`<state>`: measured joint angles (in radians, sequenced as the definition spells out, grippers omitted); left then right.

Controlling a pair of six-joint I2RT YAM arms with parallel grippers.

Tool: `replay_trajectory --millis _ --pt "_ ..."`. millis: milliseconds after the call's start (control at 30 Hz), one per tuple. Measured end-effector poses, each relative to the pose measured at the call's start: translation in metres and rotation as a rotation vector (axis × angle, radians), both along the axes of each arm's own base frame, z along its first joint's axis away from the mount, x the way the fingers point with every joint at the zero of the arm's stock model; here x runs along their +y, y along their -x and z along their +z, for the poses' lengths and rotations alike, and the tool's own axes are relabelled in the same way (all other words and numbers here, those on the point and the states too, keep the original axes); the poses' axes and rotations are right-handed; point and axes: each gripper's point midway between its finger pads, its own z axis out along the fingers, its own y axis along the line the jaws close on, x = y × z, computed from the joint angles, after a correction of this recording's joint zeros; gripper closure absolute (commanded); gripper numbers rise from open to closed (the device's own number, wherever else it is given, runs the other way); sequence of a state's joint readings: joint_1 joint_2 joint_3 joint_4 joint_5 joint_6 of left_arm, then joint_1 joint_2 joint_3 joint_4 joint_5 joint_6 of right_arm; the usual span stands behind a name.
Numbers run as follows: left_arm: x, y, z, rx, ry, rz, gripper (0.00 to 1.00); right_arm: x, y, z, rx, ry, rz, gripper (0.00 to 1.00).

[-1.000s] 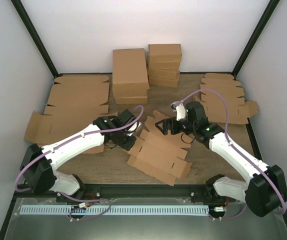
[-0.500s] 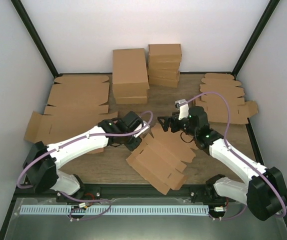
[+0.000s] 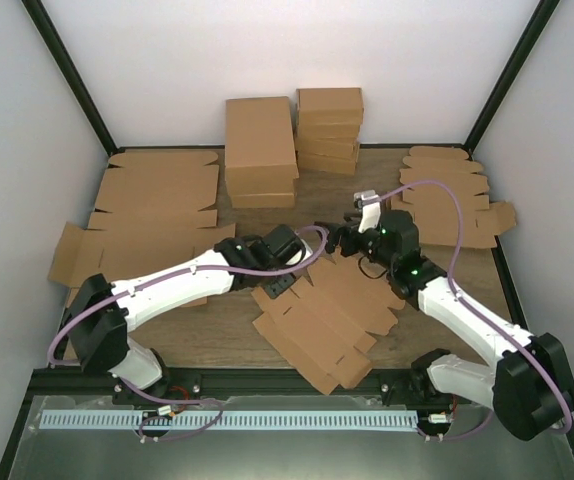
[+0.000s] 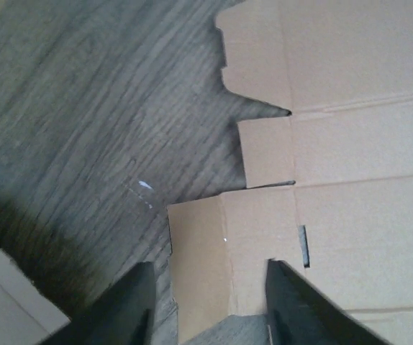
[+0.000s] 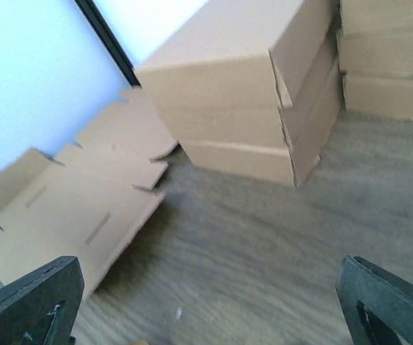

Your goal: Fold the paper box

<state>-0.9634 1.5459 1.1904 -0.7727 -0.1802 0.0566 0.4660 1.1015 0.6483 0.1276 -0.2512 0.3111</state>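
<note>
The paper box [image 3: 332,315] lies unfolded and flat on the wooden table in the middle, its creases and flaps showing in the left wrist view [image 4: 350,165]. My left gripper [image 3: 289,275] is at the blank's upper left edge. Its jaws stand a little apart, and a corner flap [image 4: 199,273] lies between the fingertips [image 4: 124,309] without being pinched. My right gripper [image 3: 337,240] hovers just past the blank's far corner, wide open and holding nothing. It faces the back of the table, so its view [image 5: 206,316] shows only bare wood between the fingers [image 5: 26,302].
Two stacks of folded boxes [image 3: 260,150] [image 3: 329,130] stand at the back; the nearer stack [image 5: 250,100] shows at the top of the right wrist view. Flat cardboard blanks lie at the left [image 3: 147,215] [image 5: 70,194] and at the right [image 3: 452,195].
My left arm has reached to the right, and the blank has shifted right and toward the front. The left jaws have parted. My right gripper has risen a little and now faces the back.
</note>
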Motion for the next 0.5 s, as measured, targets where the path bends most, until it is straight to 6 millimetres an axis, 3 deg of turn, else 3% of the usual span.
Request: replay_trajectory --millis 33,67,200,300,367,500 --pt "0.001 -0.002 0.002 -0.014 0.001 0.012 0.10 0.001 -0.003 0.006 -0.023 -0.024 -0.006 0.00" --pt "0.001 -0.004 0.004 -0.027 0.005 0.016 0.02 0.004 -0.006 0.012 -0.046 -0.045 -0.004 0.00" --pt "0.001 -0.005 0.019 -0.066 0.069 0.032 0.00 0.028 -0.022 0.019 -0.142 -0.067 0.040 0.00" --pt "0.002 -0.008 0.037 -0.098 0.141 0.055 0.00 0.068 -0.024 0.014 -0.225 -0.011 0.123 0.00" --pt "0.011 -0.008 0.046 -0.092 0.188 0.093 0.00 0.089 -0.022 0.014 -0.296 0.023 0.161 0.00" --pt "0.042 -0.022 0.057 -0.064 0.315 0.237 0.00 0.110 -0.011 0.021 -0.426 0.062 0.241 0.00"
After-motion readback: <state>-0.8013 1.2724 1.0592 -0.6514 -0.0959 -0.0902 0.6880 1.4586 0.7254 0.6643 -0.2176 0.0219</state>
